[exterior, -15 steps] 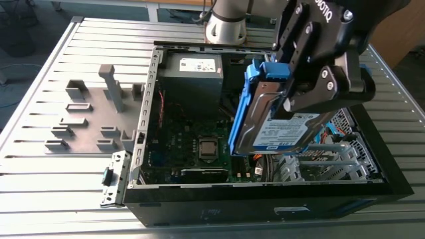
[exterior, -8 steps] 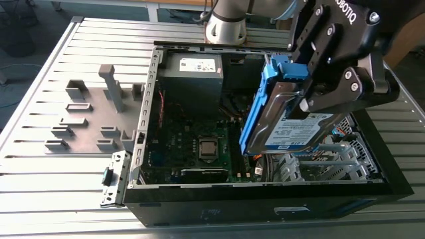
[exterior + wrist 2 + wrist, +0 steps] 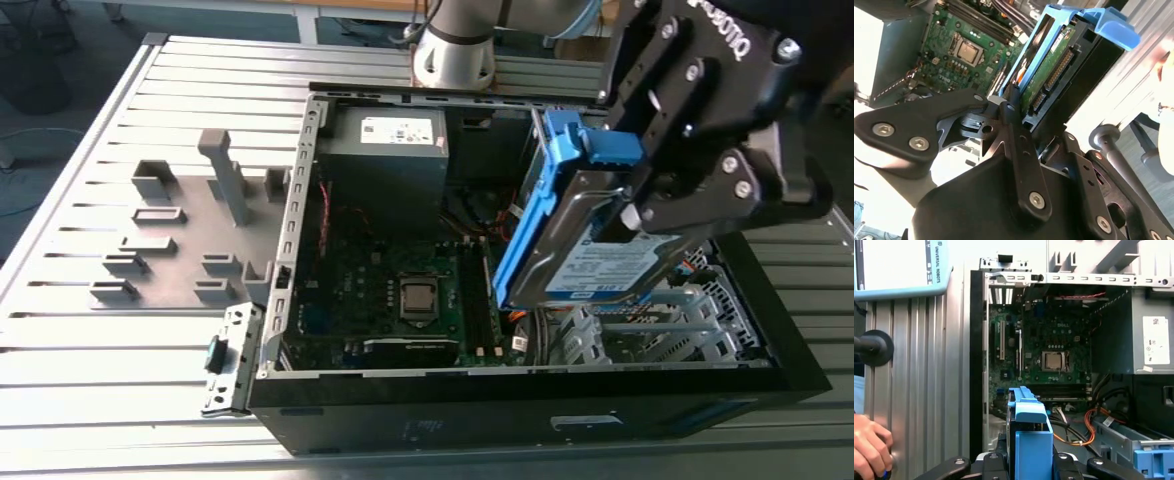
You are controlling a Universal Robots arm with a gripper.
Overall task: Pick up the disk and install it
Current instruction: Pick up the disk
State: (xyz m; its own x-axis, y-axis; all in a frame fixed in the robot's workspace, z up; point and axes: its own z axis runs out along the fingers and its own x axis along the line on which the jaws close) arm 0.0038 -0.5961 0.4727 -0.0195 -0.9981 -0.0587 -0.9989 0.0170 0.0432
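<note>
Blue plastic frames the flat silver disk (image 3: 591, 262), tilted on edge above the open computer case (image 3: 441, 412). The black gripper (image 3: 650, 207) pinches it.

Robotics lab w/ slatted alu bench (image 3: 80, 350), open PC case (image 3: 467, 420), arm base (image 3: 454, 45), teach pendant (image 3: 899, 265)

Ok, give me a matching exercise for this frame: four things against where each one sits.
Things:
1. disk
2. power supply box
3. processor
4. grey fixture blocks

Places:
A. on the table, outside the case, at the exterior view's left
B. clamped in the hand above the open case
C. seated on the green board
D. inside the case, carrying a white sticker

Pairs: 1-B, 2-D, 3-C, 4-A
</note>
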